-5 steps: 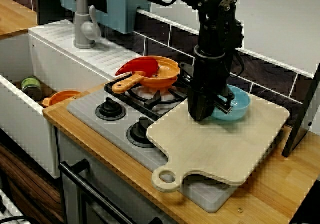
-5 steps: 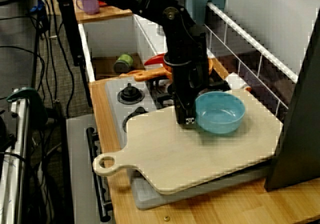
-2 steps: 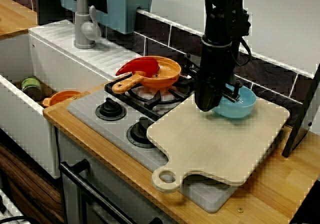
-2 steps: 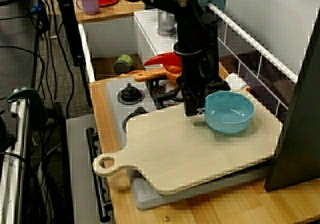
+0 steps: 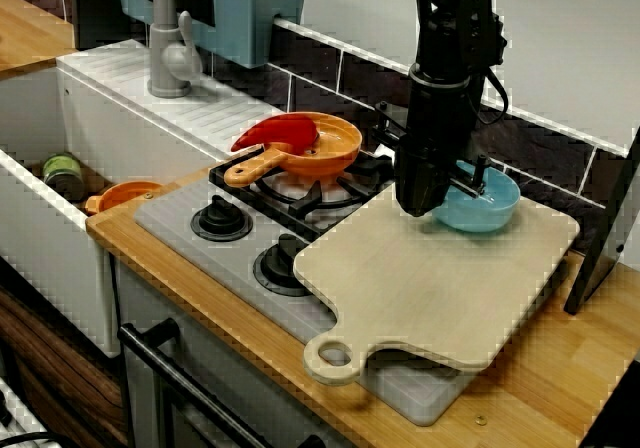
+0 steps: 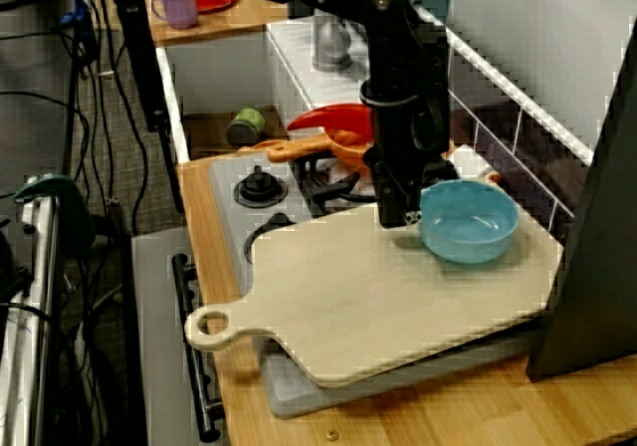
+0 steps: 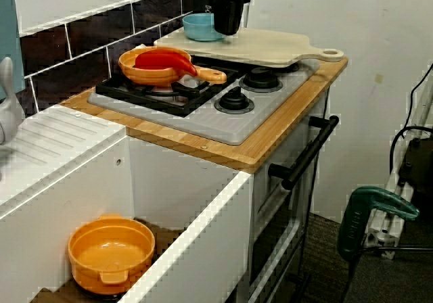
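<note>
The end effector (image 5: 437,196) is against the left side of the blue bowl (image 5: 485,203). Against the side view of a second ago, both now stand further toward the back right corner of the cutting board (image 5: 440,288). The bowl travels with the end effector, but whether it is held or pushed along cannot be told. The bowl rests on the board. The orange pan (image 5: 318,148) on the stove (image 5: 225,223) is unmoved.

1. From the stove's front, the dark arm (image 5: 445,98) covers the left side of the blue bowl (image 5: 492,208).
2. The gripper (image 5: 445,200) tips are hard to see there. I cannot tell if they pinch the rim.
3. From the sink end, the top edge cuts off the arm.
4. At the left edge, the sink (image 5: 40,238) wall half hides a green cup (image 5: 62,174).
5. The cutting board (image 5: 440,288) covers the right part of the stove (image 5: 180,233).
</note>
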Tool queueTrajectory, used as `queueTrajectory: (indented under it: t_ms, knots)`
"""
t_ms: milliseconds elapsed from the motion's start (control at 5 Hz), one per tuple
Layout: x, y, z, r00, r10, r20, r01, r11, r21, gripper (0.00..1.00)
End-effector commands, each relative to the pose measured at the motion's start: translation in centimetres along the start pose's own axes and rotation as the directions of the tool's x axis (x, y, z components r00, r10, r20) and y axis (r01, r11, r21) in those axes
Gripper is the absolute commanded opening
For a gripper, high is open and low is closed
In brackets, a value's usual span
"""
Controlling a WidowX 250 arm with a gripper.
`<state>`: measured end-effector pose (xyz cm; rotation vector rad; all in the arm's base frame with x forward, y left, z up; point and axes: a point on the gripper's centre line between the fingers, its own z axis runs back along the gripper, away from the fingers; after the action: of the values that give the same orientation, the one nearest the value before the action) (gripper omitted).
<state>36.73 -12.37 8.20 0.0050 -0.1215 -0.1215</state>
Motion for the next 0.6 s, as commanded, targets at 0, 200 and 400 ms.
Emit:
queueTrajectory:
  t_ms: [0,200,400]
  knots:
    - [1.2,-0.1,1.9,0.999,0.005,0.034,-0.004,1.000,-0.022,0.00]
    - [0.8,0.4,2.6,0.999,0.000,0.045,0.000,1.000,0.000,0.82]
    - [-0.1,1.5,3.2,0.999,-0.004,0.032,0.004,1.000,-0.002,1.00]
